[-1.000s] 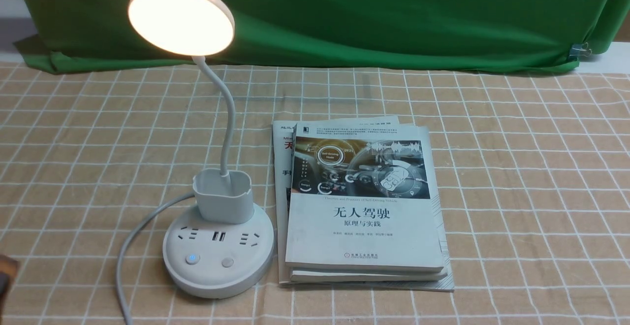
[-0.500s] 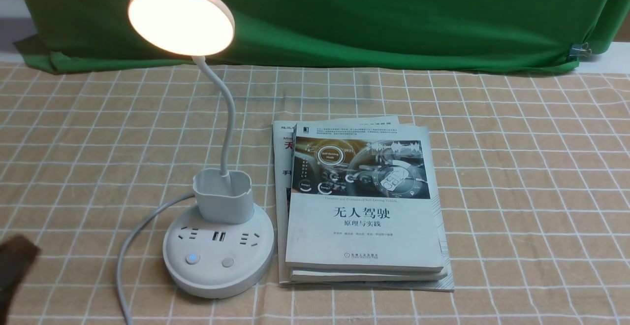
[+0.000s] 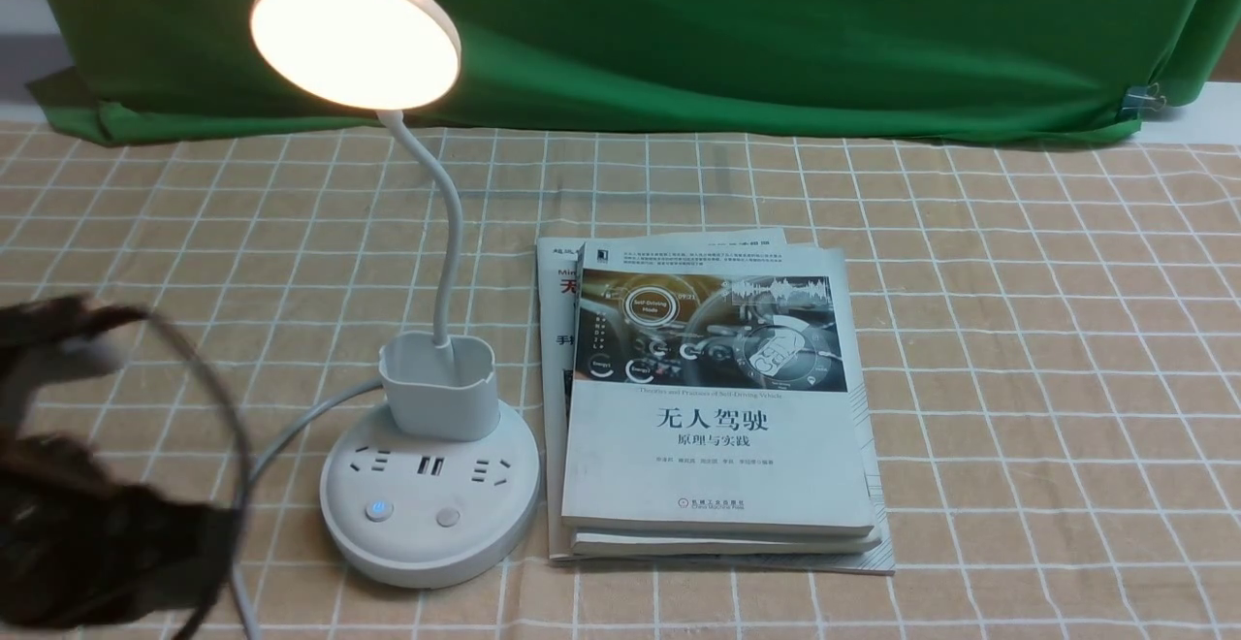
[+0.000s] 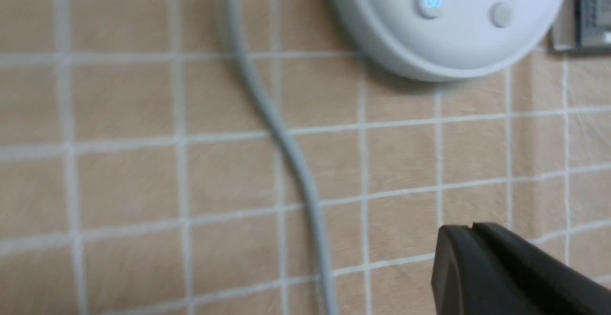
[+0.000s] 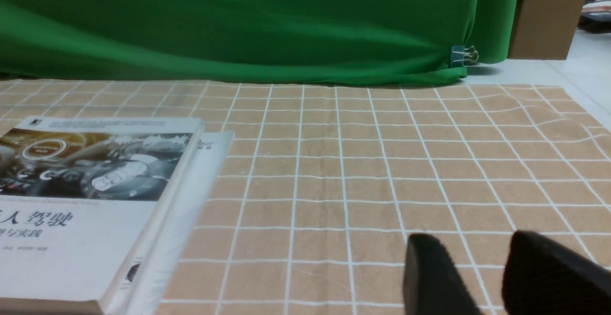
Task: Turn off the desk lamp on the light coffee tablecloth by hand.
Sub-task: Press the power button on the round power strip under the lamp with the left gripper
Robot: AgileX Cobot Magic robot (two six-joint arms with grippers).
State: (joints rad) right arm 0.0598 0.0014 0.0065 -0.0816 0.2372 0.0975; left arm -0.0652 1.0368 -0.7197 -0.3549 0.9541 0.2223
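Note:
The white desk lamp [image 3: 431, 485] stands on the light coffee tablecloth [image 3: 1018, 330], its round head [image 3: 355, 35] glowing. On the base, a button lit blue [image 3: 378, 510] sits beside a plain one [image 3: 447, 517]. My left arm [image 3: 87, 524], blurred, with a black cable, is at the front left, short of the base. In the left wrist view the left gripper [image 4: 472, 226] is shut and empty above the cloth, near the base [image 4: 444, 24] and the lit button [image 4: 430, 1]. The right gripper [image 5: 470, 246] hovers open over bare cloth.
A stack of books [image 3: 713, 407] lies right beside the lamp base. The lamp's grey cord [image 3: 281, 436] curves off the base to the front left, under my left arm. A green backdrop cloth [image 3: 727, 29] hangs along the back edge.
My left arm has come in from the front-left corner, moving down and right toward the lamp base. The lamp stays lit and the books have not moved.

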